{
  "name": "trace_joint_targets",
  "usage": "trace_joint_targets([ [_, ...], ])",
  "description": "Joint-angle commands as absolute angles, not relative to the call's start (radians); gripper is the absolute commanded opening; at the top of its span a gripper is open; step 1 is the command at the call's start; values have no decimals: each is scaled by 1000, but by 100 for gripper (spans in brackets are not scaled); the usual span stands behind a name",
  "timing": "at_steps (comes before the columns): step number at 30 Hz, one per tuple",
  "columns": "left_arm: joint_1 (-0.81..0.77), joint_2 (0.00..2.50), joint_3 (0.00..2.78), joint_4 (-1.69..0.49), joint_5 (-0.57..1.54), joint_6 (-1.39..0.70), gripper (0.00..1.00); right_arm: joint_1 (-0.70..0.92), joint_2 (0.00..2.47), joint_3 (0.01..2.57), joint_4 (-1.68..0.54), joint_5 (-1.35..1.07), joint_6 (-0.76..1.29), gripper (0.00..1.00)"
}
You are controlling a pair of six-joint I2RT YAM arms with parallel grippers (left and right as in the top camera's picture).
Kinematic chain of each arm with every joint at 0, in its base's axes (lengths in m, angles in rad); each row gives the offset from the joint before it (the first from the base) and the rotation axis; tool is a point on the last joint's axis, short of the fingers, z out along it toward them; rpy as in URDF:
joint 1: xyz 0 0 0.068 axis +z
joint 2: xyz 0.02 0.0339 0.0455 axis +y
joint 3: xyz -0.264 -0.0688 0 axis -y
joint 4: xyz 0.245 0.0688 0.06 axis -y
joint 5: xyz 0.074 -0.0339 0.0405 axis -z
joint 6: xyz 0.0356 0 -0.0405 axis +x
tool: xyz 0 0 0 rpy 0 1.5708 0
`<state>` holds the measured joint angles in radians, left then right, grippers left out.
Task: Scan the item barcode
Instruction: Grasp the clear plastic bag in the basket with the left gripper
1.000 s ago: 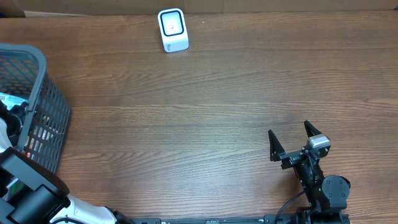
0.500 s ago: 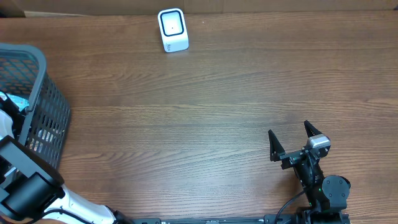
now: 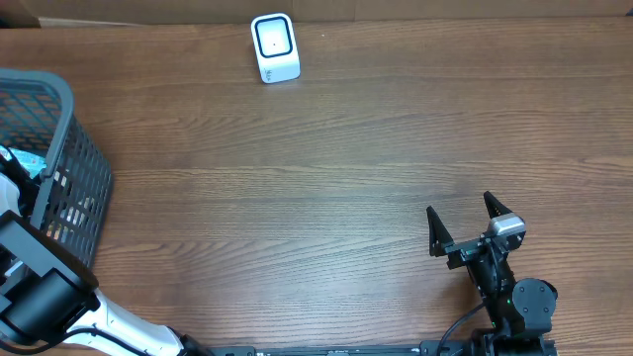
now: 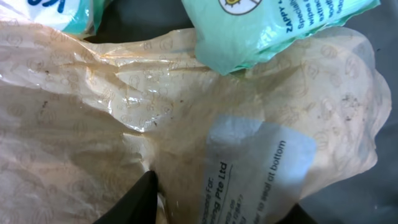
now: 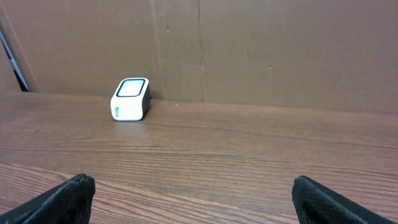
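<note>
Near end: left claw [image 4: 149,202] is down inside the basket [image 3: 71,168] and mostly cut off. Wrist cam shows only two dark fingertips [image 4: 142,196] at the frame's bottom edge, both partly cut off, so can't tell whether it's spread or clamped. From overhead the left arm [image 3: 40,297] covers it.

Those fingertips press into a crinkled beige plastic bag [image 4: 93,112] lying in the basket; grip not confirmed. White label [image 4: 249,168] on the bag, print only partly readable.

Past the bag, a green wipes pack [image 4: 280,25] overlaps its far edge, cropped by the frame. Another pack [image 4: 50,12] sits at the top-left corner, mostly out of frame.

Right claw [image 3: 461,208] is well right of the basket, over the tabletop [image 3: 326,178] near its front edge, fingers spread wide, holding nothing.

White scanner [image 3: 275,47] is farthest out, right of the basket at the tabletop's back edge, by the cardboard wall [image 5: 249,43].
</note>
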<state>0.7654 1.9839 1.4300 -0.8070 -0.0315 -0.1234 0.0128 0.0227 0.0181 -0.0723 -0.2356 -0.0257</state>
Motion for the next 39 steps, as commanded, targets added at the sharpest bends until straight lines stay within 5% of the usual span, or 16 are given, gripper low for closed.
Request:
trace_joint_targets([
  [1,759,2050,1417,-820,19,-123,25,6,22,11,-70,-229,-22,100],
  [6,759,2050,1493,-899,19,-132,4,6,22,11,-70,-229,-22,100],
  [25,759,2047,2196,-1416,79,-226,4,6,22,11,-70,-229,-22,100],
  [31,760,2048,2115,-1441,68,-225,41,6,22,11,-70,-229,-22,100],
  [39,760,2048,1887,-1341,68,-224,57,6,22,11,-70,-229,-22,100],
])
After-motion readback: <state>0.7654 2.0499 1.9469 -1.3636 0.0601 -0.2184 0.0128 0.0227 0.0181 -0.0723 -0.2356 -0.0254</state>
